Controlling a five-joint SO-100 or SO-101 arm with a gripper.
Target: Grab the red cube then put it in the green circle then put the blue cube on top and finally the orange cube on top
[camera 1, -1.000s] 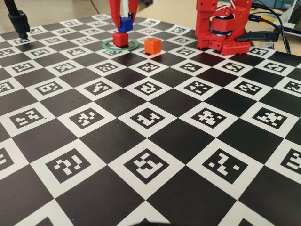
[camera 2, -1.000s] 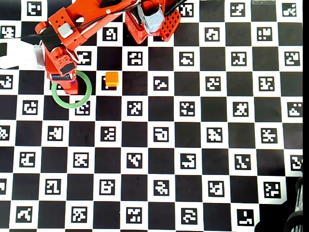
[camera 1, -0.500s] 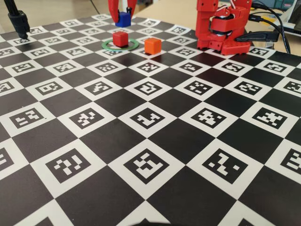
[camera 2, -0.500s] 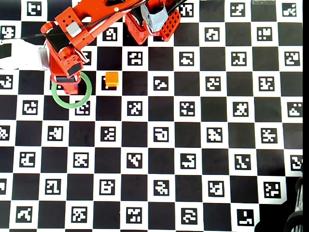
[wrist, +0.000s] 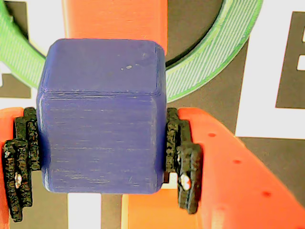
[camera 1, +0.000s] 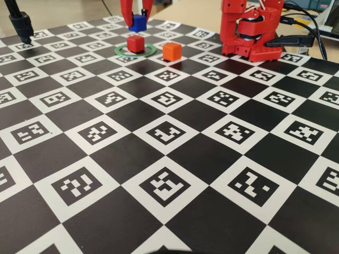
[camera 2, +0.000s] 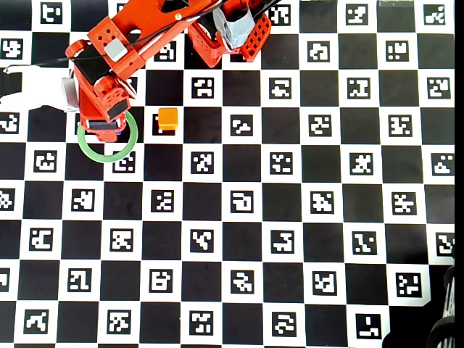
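1. Pincer (camera 1: 139, 20) clamped on blue cube (wrist: 102, 117), held in the air.
2. Red cube (camera 1: 135, 43) below and slightly toward camera in fixed view, inside green ring (camera 1: 148, 52).
3. Centre over red cube, square faces, descend slowly, release only at contact.
4. Orange cube (camera 1: 171, 51) beside ring, untouched.

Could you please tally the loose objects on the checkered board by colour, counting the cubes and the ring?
Red: 1, the red cube inside the ring
Blue: 1, the blue cube held in the gripper
Orange: 1, the orange cube
Green: 1, the green circle
Total: 4
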